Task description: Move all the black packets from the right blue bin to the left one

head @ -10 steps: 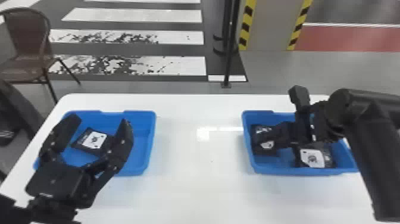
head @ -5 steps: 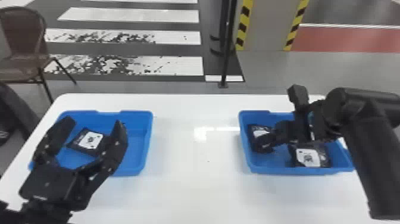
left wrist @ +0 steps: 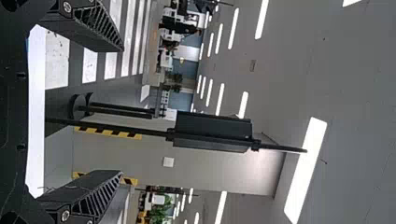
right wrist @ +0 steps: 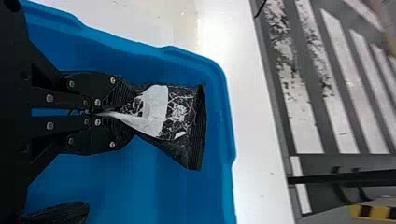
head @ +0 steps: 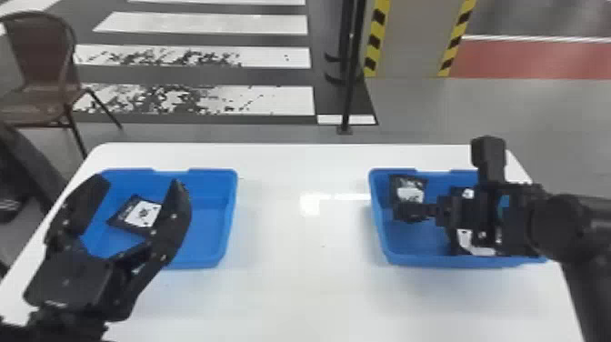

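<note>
Gripping a black pkt (right wrist: 175, 112) by one end, the R tool (right wrist: 125, 112) is clenched at the R bin (right wrist: 230, 186), where a 2nd pkt (head: 475, 244) lies; the L tool (head: 140, 181) stands spread by the L bin (head: 229, 204), w/ a 3rd pkt (head: 140, 213) inside. Caution: the end-only hold may let the pkt slip or twist on lift; insuff. clearance could snag its free end on the bin wall.

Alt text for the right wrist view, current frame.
The right gripper pinches one end of a black packet with a white patch, held over the right blue bin. Beyond the bin's rim are the white table and a floor with white stripes.
</note>
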You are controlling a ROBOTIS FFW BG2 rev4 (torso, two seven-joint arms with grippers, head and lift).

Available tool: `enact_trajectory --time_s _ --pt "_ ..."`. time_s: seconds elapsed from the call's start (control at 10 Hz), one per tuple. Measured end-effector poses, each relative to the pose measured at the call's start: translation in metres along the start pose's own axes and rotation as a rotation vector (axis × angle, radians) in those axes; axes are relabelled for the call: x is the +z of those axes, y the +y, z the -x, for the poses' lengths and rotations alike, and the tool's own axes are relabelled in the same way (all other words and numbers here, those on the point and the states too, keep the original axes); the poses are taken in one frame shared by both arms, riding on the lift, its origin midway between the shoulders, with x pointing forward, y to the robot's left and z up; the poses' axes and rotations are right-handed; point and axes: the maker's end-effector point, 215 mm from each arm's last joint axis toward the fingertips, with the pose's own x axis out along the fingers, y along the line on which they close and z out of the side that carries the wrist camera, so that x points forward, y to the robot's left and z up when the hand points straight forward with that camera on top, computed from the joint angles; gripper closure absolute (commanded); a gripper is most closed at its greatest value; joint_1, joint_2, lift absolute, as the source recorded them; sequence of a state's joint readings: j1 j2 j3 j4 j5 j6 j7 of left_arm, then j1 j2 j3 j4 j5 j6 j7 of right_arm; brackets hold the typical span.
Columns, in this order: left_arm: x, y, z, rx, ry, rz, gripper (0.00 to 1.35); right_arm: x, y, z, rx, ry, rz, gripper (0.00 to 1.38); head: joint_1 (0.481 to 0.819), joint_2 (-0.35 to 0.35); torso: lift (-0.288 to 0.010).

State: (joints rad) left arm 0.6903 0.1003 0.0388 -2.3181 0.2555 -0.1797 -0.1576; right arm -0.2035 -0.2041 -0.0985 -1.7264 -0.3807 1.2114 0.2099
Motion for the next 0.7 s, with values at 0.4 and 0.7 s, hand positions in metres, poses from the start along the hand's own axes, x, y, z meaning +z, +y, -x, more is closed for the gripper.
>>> enact_trajectory --time_s 0.4,0.7 --pt "-0.005 -0.001 -0.001 0.002 0.013 0.023 0.1 0.109 0.064 0.063 0.337 -0.546 0.126 1.11 0.692 0.006 -0.14" --pt "-0.009 -0.003 -0.004 -0.005 0.027 0.046 0.1 0.106 0.142 0.099 0.66 -0.655 0.213 1.11 0.673 0.078 -0.14"
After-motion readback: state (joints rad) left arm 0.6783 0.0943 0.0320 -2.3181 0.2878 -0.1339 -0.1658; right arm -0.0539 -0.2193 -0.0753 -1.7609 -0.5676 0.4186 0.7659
